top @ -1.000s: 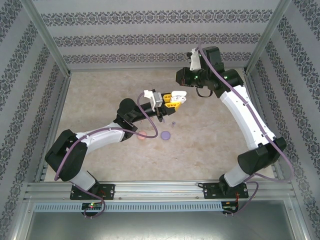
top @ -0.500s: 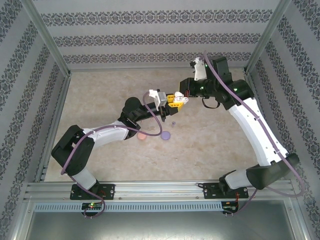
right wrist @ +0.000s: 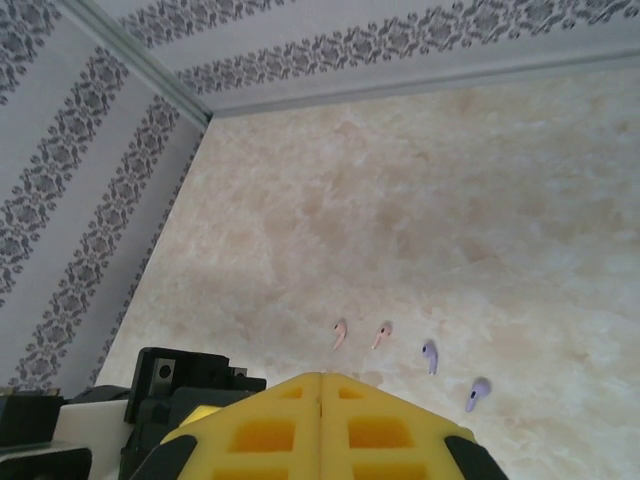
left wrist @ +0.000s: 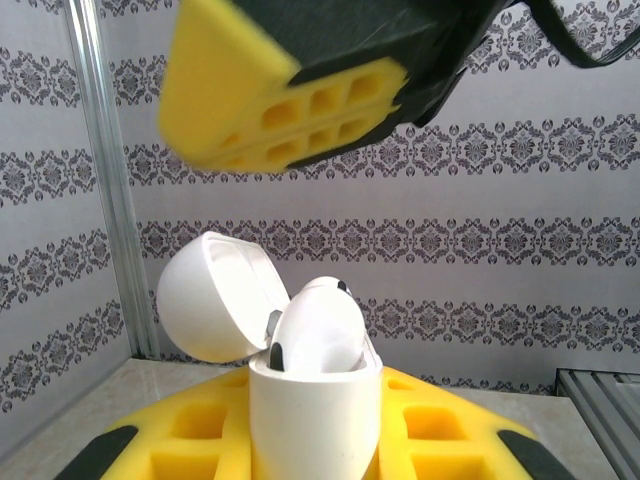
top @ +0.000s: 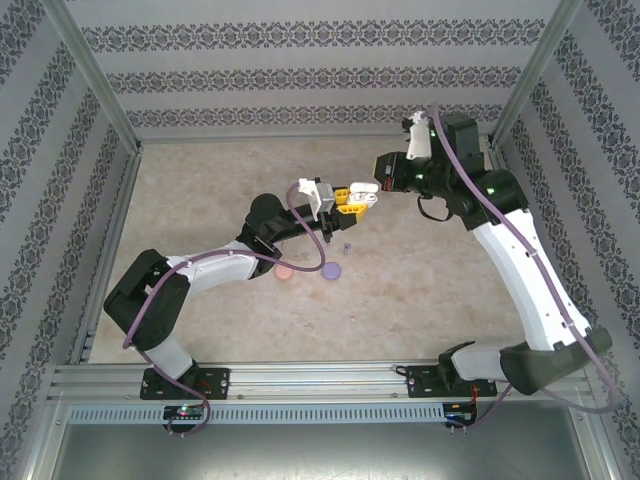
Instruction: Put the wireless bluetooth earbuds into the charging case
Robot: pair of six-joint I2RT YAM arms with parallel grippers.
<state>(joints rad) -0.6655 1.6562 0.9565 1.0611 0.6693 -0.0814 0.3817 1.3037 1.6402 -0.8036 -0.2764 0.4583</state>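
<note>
My left gripper (left wrist: 315, 405) is shut on a white charging case (left wrist: 312, 425) and holds it upright above the table. The lid (left wrist: 212, 296) is flipped open to the back. White earbuds (left wrist: 318, 330) sit in its top. From above, the left gripper (top: 349, 201) and the charging case (top: 362, 187) hang over the table's middle. My right gripper (top: 377, 186) is shut with nothing in it, just right of the case; one of its yellow fingers (left wrist: 285, 100) hangs above the case. On the table lie two pinkish earbuds (right wrist: 340, 333) and two purple earbuds (right wrist: 430, 355).
A pink case (top: 284, 270) and a purple case (top: 332, 270) lie on the beige table (top: 200, 200) beneath the left forearm. Patterned walls and metal posts (top: 100, 90) ring the table.
The right arm has swung to the right, and its gripper has shifted slightly right beside the held case. The left gripper has carried the case slightly right, then held still.
</note>
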